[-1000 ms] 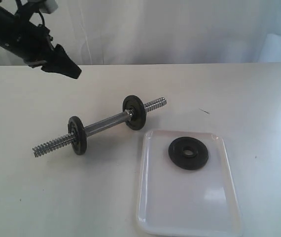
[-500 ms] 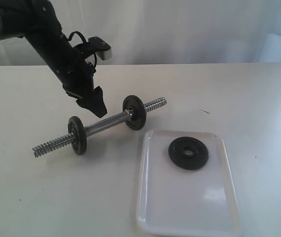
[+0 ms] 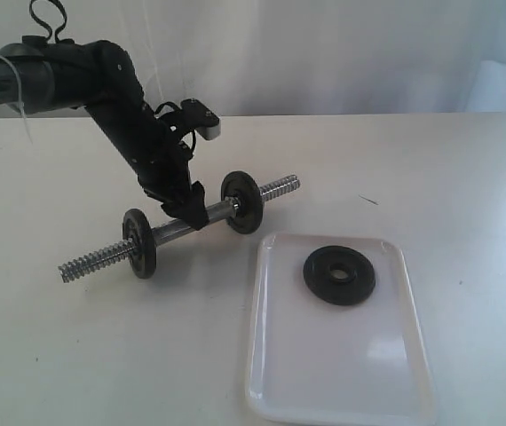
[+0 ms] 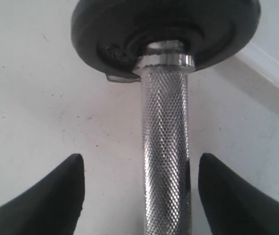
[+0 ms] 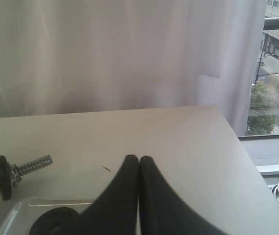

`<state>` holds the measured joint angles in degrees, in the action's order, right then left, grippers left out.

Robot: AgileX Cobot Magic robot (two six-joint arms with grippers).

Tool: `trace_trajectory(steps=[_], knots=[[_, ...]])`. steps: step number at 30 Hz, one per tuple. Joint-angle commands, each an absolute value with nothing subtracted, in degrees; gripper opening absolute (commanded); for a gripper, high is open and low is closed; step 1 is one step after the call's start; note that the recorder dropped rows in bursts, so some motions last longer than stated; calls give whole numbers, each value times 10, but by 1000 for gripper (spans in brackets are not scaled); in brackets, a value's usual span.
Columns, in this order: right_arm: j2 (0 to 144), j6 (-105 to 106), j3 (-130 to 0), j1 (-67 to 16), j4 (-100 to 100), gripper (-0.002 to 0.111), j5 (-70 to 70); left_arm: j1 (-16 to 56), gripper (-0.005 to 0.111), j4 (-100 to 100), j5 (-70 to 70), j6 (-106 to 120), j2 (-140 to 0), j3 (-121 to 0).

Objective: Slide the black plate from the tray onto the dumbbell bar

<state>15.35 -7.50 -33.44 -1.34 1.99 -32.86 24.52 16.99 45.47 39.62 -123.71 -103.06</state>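
On a white table (image 3: 75, 355) before a pale curtain (image 3: 324, 53), the arm (image 3: 22, 78) lettered "PER" holds its left claw (image 4: 139, 161) spread wide astride the bar (image 4: 165, 147) without gripping it, while the right claw (image 5: 139, 159) is closed and empty.

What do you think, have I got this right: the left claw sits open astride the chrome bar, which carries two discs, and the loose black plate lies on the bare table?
Not quite. The black plate lies inside the tray, not outside it; the exterior view shows it. The left claw is indeed open astride the dumbbell bar, which carries two discs.
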Motion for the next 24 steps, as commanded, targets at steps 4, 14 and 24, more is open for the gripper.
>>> trace_trajectory(steps=[4,14,24], knots=[[156,-77,-336,-16,25,0,-332,247,69,221,441,393,-1257,-1034],[156,-77,-336,-16,25,0,-333,247,40,209,445,370,-1274,-1034],[156,-77,-336,-16,25,0,-333,246,0,178,446,271,-1274,-1034]])
